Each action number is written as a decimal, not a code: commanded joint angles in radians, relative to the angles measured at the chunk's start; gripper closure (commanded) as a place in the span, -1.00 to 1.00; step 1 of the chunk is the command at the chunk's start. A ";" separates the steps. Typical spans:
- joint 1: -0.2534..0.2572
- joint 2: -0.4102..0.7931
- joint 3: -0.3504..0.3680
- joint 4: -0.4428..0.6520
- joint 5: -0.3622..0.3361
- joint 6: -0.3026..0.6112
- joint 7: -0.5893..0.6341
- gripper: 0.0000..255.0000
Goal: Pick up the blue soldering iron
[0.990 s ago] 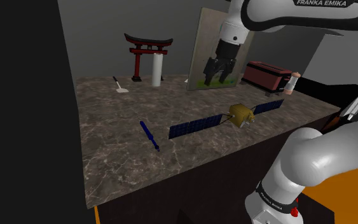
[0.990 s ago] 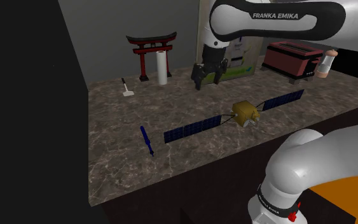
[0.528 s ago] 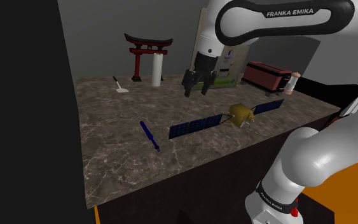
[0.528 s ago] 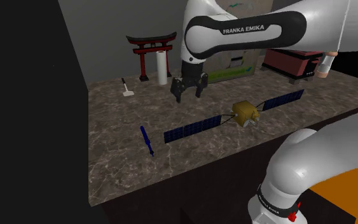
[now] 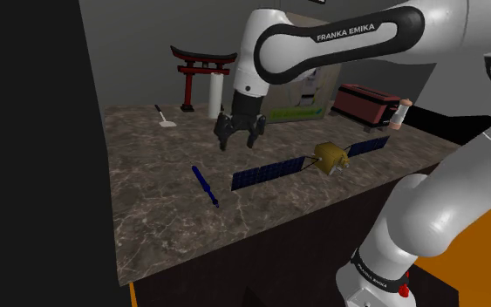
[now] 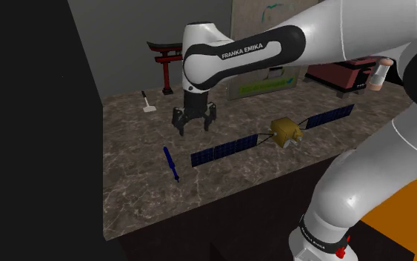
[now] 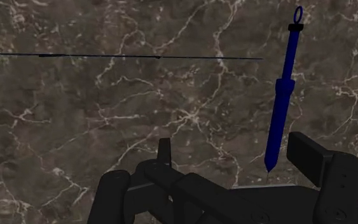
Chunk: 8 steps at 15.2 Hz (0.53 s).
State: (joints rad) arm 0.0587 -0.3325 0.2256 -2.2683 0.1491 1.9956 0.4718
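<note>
End effector: the black end effector (image 5: 236, 139) (image 6: 192, 127) (image 7: 236, 159) hangs fingers-down above the desk, released, its two fingers spread apart with nothing between them.
Arm: the white arm comes in from the shoulder view's right and bends down to the end effector over the middle of the desk.
Soldering iron: the blue soldering iron (image 5: 204, 186) (image 6: 170, 163) (image 7: 282, 102) lies flat on the desk, untouched, nearer than the end effector and toward the shoulder view's left; in the wrist view its pointed tip ends just beside one finger (image 7: 311, 153), apart from it.
Desk: the desk (image 5: 165, 222) (image 6: 147, 204) (image 7: 75, 127) has a dark brown top with pale veins.
Satellite model: a satellite model with a gold body (image 5: 330, 157) (image 6: 286, 130) and long blue panels lies to the shoulder view's right of the soldering iron, near it but apart.
Small tool: a small tool with a white head (image 5: 165, 117) (image 6: 147, 101) lies far left.
Gate: a red gate model (image 5: 201, 74) (image 6: 166, 65) stands at the far edge, a white cylinder (image 5: 214, 94) just beside it.
Far right: a dark red box (image 5: 361, 100) (image 6: 347, 70) and a small bottle (image 5: 398, 113) (image 6: 381, 74).
</note>
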 commanded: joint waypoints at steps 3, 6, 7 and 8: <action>0.016 0.126 0.047 0.057 0.016 0.062 0.085 -1.00; 0.028 0.229 0.077 0.113 0.016 0.103 0.148 -1.00; 0.033 0.264 0.085 0.134 0.014 0.115 0.169 -1.00; 0.036 0.282 0.089 0.146 0.013 0.121 0.180 -1.00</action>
State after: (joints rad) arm 0.0910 -0.0947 0.3059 -2.1531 0.1682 2.1040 0.6297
